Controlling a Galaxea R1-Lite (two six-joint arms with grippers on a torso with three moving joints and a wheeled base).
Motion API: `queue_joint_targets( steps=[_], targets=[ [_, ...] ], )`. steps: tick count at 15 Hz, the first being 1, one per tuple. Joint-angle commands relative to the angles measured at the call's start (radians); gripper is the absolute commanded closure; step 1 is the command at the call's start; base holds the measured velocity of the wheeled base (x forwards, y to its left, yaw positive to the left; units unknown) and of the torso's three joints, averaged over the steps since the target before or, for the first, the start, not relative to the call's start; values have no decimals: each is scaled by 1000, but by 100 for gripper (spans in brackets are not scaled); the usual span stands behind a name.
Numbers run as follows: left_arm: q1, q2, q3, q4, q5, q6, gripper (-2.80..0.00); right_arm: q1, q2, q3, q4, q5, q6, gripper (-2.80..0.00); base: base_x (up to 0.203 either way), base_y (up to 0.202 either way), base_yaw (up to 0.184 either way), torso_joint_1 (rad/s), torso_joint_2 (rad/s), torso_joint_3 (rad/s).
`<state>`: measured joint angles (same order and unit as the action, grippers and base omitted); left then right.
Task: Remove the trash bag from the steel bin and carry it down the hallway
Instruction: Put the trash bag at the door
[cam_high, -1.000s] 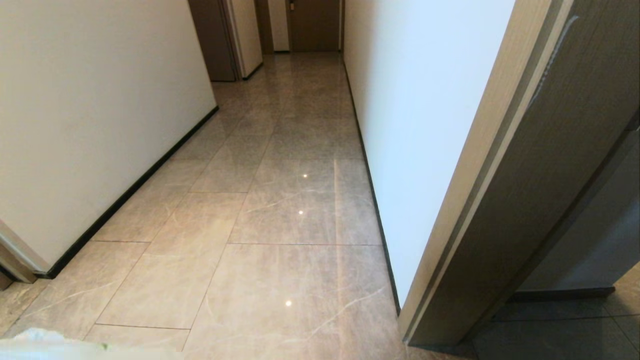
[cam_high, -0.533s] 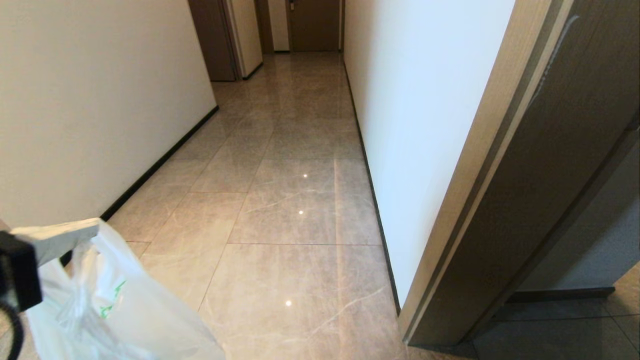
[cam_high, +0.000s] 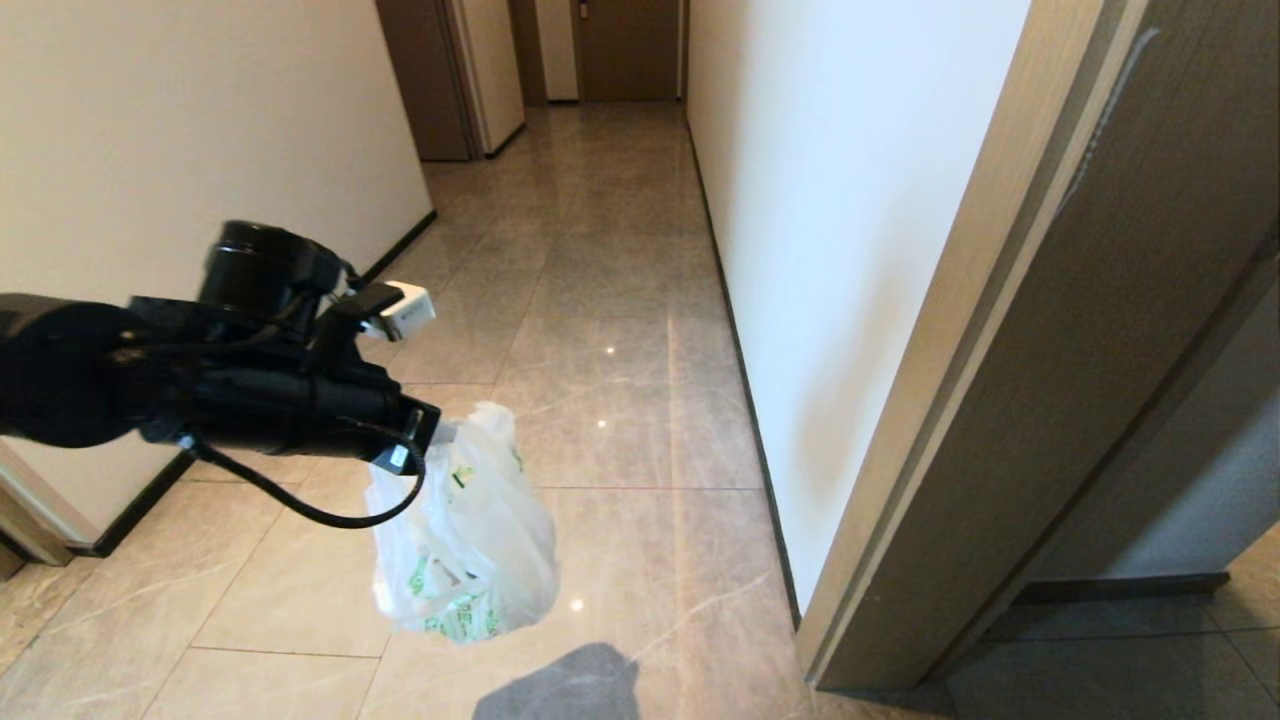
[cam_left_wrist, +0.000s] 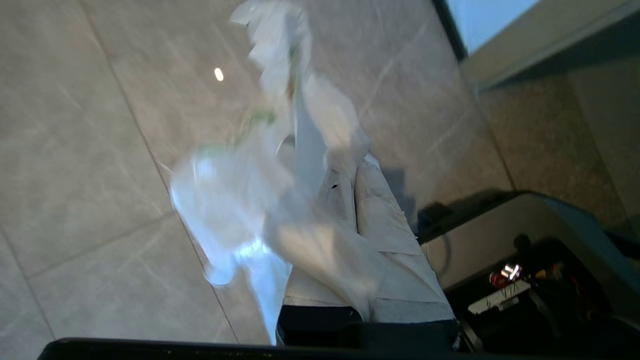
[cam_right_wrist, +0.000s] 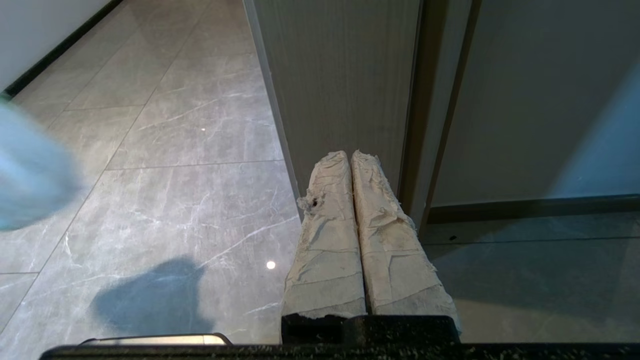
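The left end effector is seen at centre left of the head view, pressed together on the gathered top of the trash bag. The bag is held clear of the hallway floor, hanging below the end effector with green print low on its side. In the left wrist view the film is draped over the taped fingers. The bag is judged light, soft and slippery; a pinch on the bunched handles is best, since thin film may tear or slip if swung. The right end effector is shown in its own view with its fingers pressed together on nothing, just beside a door frame. Open floor runs toward the top of the head view, bounded by the left wall and the right wall. The steel bin is not seen.
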<state>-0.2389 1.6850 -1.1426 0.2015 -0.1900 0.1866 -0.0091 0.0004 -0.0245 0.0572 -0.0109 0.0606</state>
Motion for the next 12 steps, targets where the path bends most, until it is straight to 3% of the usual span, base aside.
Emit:
queue_joint_targets(
  steps=[1,3,5,8,12],
  targets=[
    [-18,190,-41,-15,-1,0,0,0,-2,0,1,0,1,0,0,0,0,0,0,0],
    [-32,314,-90,-39,4,2,0,0,-2,0,1,0,1,0,0,0,0,0,0,0],
    [-62,443,-141,-53,57,1,0,0,-2,0,1,0,1,0,0,0,0,0,0,0],
    [-79,498,-177,-72,102,-3,0,0,-2,0,1,0,1,0,0,0,0,0,0,0],
    [-96,697,-241,-143,222,-10,0,0,-2,0,1,0,1,0,0,0,0,0,0,0]
  ],
)
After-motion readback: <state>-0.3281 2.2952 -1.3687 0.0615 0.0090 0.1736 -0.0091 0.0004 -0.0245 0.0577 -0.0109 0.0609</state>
